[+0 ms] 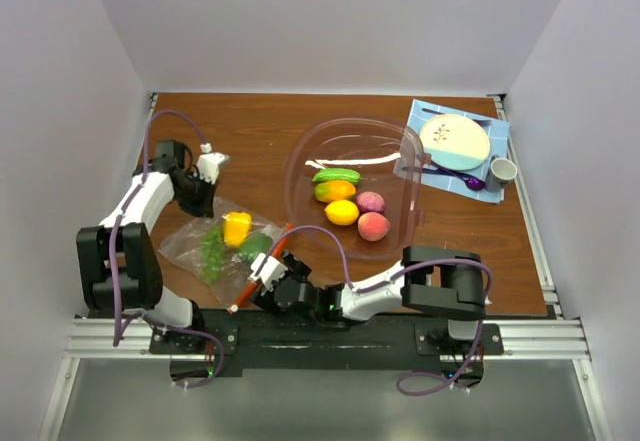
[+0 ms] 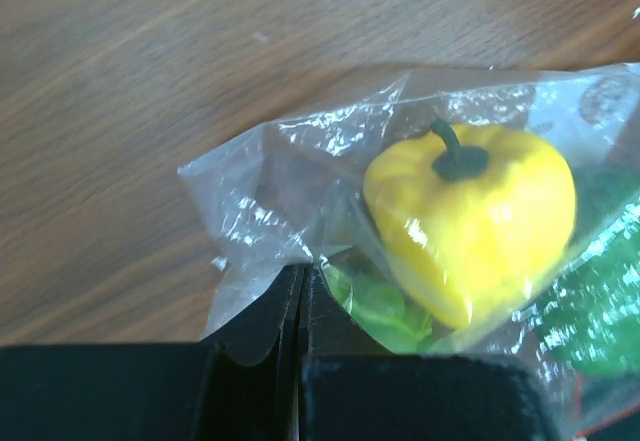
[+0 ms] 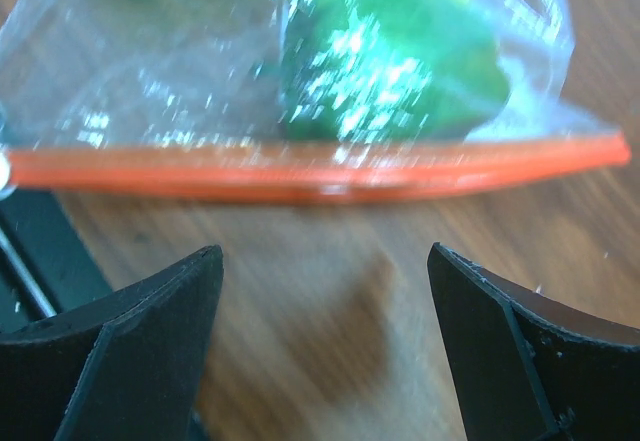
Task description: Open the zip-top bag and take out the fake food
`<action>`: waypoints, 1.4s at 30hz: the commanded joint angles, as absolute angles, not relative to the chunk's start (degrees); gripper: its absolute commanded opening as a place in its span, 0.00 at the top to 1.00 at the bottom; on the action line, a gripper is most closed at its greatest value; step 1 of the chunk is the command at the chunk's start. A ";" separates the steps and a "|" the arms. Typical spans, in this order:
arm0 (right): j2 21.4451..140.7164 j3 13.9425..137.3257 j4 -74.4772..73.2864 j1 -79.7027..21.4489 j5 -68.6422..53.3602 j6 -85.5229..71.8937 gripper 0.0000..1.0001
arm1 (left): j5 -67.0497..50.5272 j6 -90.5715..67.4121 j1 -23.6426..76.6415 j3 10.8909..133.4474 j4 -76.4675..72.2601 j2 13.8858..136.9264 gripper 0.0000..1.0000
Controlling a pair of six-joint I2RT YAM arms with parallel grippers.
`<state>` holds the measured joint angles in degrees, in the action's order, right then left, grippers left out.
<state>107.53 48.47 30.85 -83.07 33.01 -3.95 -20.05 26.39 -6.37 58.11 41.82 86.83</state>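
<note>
The zip-top bag (image 1: 200, 246) lies on the table at the near left, and its orange-red zip strip (image 1: 262, 266) looks pressed shut. Inside are a yellow pepper (image 1: 237, 227), green grapes (image 1: 212, 252) and another green piece (image 1: 258, 244). My left gripper (image 1: 197, 197) is shut on the bag's far edge; in the left wrist view it (image 2: 303, 267) pinches the plastic beside the pepper (image 2: 470, 221). My right gripper (image 1: 270, 269) is open just short of the zip strip (image 3: 300, 176), with nothing between its jaws (image 3: 325, 256). A cucumber (image 1: 336, 175), mango (image 1: 335, 191), lemon (image 1: 342, 212) and peach (image 1: 373, 226) lie in the bowl.
The large clear pinkish bowl (image 1: 300, 151) stands at the table's middle. A blue mat (image 1: 425, 113) at the back right carries a plate (image 1: 455, 141), a grey cup (image 1: 503, 170) and a small purple item (image 1: 474, 183). White walls close in the sides and back.
</note>
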 commanded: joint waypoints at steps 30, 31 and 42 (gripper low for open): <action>116.98 64.16 32.70 -76.29 30.33 -3.78 0.01 | -16.26 25.14 6.06 50.98 38.32 88.50 1.00; 117.42 64.68 32.26 -76.12 30.15 -4.04 0.01 | -16.35 25.31 6.06 50.98 38.41 88.59 1.00; 121.02 66.61 31.57 -76.11 25.93 -3.17 0.04 | -22.67 30.06 8.08 52.12 42.89 90.96 1.00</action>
